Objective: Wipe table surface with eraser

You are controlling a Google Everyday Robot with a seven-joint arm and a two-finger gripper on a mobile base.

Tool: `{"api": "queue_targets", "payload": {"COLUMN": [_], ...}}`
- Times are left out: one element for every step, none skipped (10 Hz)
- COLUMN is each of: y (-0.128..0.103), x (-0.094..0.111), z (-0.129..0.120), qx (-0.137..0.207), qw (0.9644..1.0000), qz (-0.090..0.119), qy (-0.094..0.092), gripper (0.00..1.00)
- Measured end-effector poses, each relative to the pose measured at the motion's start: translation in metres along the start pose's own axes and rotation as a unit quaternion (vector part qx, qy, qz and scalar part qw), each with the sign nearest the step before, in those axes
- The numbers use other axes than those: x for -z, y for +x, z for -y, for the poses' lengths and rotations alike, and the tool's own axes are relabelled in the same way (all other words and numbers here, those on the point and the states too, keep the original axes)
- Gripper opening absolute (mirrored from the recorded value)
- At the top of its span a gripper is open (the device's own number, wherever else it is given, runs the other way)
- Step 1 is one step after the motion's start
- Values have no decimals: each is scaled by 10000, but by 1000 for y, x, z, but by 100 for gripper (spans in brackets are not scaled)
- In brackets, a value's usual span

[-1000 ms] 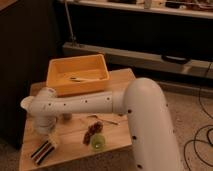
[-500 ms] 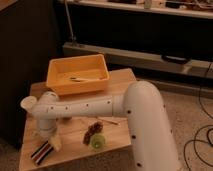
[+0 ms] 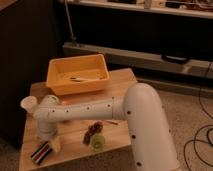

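Eraser [image 3: 41, 152] sits at front corner of table surface [image 3: 122, 80], picture-left, long axis diag. Gripper [image 3: 49, 136] hangs just behind it, pointing down; eraser lies camera-ward. Grip state: can't tell.

Orange bin [image 3: 75, 86] sits left of centre in the upper half, with a thin utensil-like thing [image 3: 82, 79] lying inside, too small to identify. Lower centre now: a dark reddish cluster [image 3: 92, 131], and a green round thing [image 3: 98, 142] just below it, touching or nearly so. Speckled floor [image 3: 185, 112] fills the right side, with dark cables [image 3: 200, 142] looping across it. A long dark shelf unit [image 3: 130, 30] runs along the top.
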Motion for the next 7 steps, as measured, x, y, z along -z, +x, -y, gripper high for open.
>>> {"api": "queue_targets", "payload": {"y": [0,1,1,3,3,2,-1], "x": [-2,-3,-4,-4,-1,2,7], "z": [1,1,0,-1,-4,-7,-10], "qx": [-19,-41,-47,-52,-77,-104,-148], "qw": [10000,10000,10000,10000,9999,9999,9998], "qz": [-4,6,23,37,72,90,103], "qy": [2,19,47,65,71,63,42], "gripper": [45,33,24,16,4,1,0]}}
